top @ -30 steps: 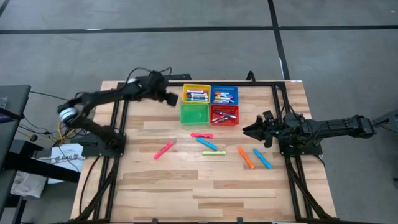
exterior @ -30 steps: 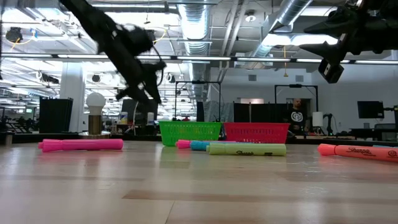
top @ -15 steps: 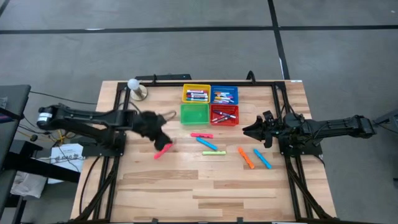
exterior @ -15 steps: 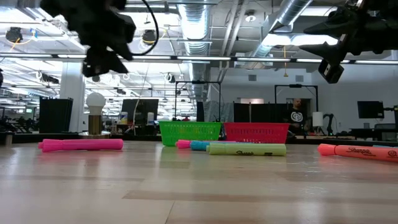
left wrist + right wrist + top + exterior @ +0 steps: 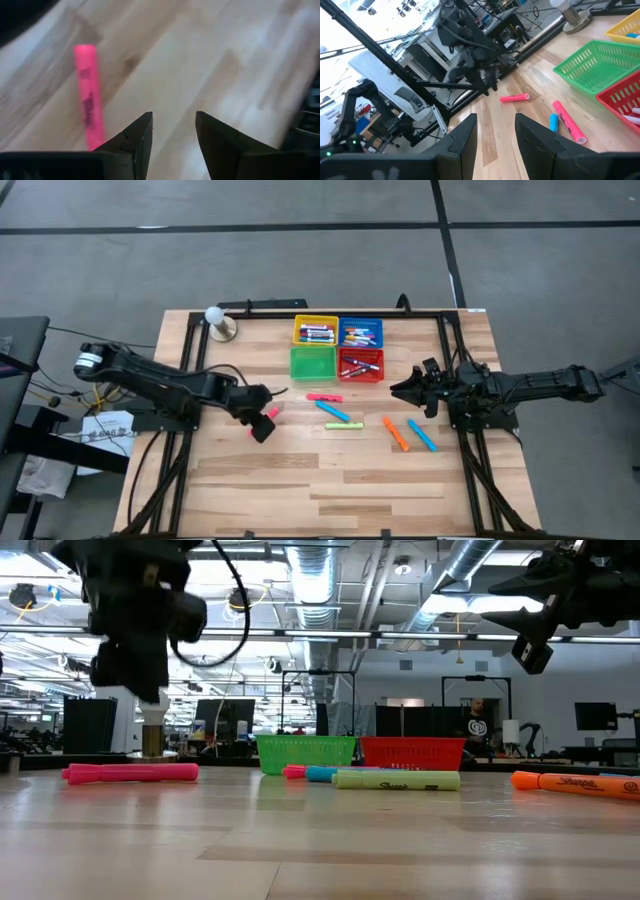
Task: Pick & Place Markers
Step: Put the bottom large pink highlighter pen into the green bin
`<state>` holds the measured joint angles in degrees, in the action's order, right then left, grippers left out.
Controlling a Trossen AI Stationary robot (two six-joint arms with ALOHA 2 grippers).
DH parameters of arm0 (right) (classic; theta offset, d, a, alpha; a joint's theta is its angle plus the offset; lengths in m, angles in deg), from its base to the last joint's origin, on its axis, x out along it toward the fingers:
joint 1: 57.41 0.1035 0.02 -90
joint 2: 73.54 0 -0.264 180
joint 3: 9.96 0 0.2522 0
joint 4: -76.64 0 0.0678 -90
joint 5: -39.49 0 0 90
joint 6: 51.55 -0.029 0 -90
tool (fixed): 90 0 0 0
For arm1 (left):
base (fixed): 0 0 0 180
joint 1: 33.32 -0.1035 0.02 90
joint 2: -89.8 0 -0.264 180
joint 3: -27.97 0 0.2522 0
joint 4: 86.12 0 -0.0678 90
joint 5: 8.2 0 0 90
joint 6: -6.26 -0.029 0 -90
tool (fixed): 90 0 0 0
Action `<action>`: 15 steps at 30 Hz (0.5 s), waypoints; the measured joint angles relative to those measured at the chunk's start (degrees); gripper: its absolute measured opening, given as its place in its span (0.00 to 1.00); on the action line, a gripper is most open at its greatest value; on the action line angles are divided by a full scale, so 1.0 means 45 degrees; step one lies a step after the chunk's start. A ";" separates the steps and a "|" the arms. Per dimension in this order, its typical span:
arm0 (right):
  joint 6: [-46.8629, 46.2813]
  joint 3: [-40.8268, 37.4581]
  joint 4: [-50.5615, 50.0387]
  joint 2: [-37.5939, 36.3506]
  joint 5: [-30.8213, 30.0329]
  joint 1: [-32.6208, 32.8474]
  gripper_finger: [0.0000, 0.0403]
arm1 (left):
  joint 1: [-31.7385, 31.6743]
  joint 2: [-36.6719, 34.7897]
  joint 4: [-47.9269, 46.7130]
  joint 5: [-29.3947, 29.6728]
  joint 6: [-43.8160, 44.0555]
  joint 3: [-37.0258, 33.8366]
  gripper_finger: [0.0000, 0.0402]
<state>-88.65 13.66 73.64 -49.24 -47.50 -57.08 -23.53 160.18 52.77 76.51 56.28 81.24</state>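
While my left gripper [image 5: 262, 423] hovers with its fingers apart and empty over the pink marker [image 5: 266, 418] nearest the table's left edge, my right gripper [image 5: 403, 391] waits near the right edge, part open, holding nothing. Five more markers [image 5: 343, 425] lie mid-table before the baskets [image 5: 313, 364].

table [image 5: 330, 480]: pale wood planks, smooth, faint sheen; baskets [image 5: 314, 364]: plastic mesh; pink marker [image 5: 89, 105]: glossy plastic
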 joint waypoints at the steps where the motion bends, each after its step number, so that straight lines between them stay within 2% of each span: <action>1: 0.0000 0.0000 0.0000 0.0000 0.0000 0.0000 0.31 | -0.0031 0.0244 -0.0085 0.0117 -0.0003 0.0000 0.37; 15: 0.0000 0.0000 -0.0005 0.0000 0.0000 0.0000 0.31 | -0.0591 0.2674 -0.0260 0.0798 0.0322 0.0005 0.37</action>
<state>-88.65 13.66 73.62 -49.24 -47.50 -57.08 -26.19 172.21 51.60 80.11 57.73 81.26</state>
